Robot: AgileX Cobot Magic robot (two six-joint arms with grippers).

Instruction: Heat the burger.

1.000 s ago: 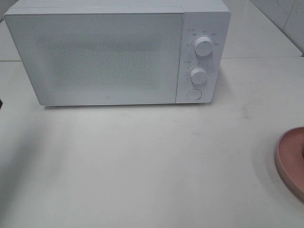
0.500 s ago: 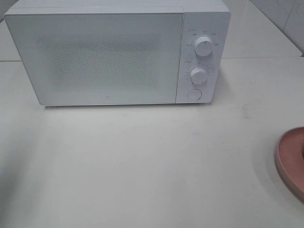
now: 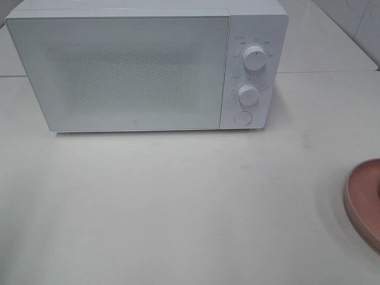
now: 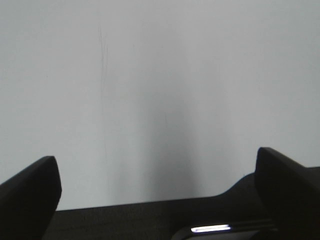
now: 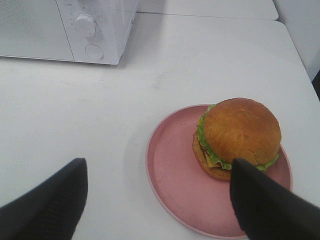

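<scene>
The burger [image 5: 240,134], with a golden-brown bun, green lettuce and yellow cheese, stands upright on a pink plate [image 5: 172,165] in the right wrist view. My right gripper [image 5: 159,197] hovers open above the plate's near side, and one dark finger [image 5: 265,200] overlaps the burger's edge in the picture. In the exterior high view only the plate's rim [image 3: 362,202] and a thin sliver of the burger show at the right edge. The white microwave [image 3: 136,65] stands at the back with its door shut. My left gripper [image 4: 160,192] is open over bare white table.
The microwave's two dials [image 3: 254,57] and round button [image 3: 242,118] sit on its right panel. A white table [image 3: 178,202] stretches in front of it. A tiled wall [image 3: 362,24] rises at the back right.
A dark sliver at the exterior view's left edge and the shadow on the table's left side have gone. The microwave and the plate have not moved.
</scene>
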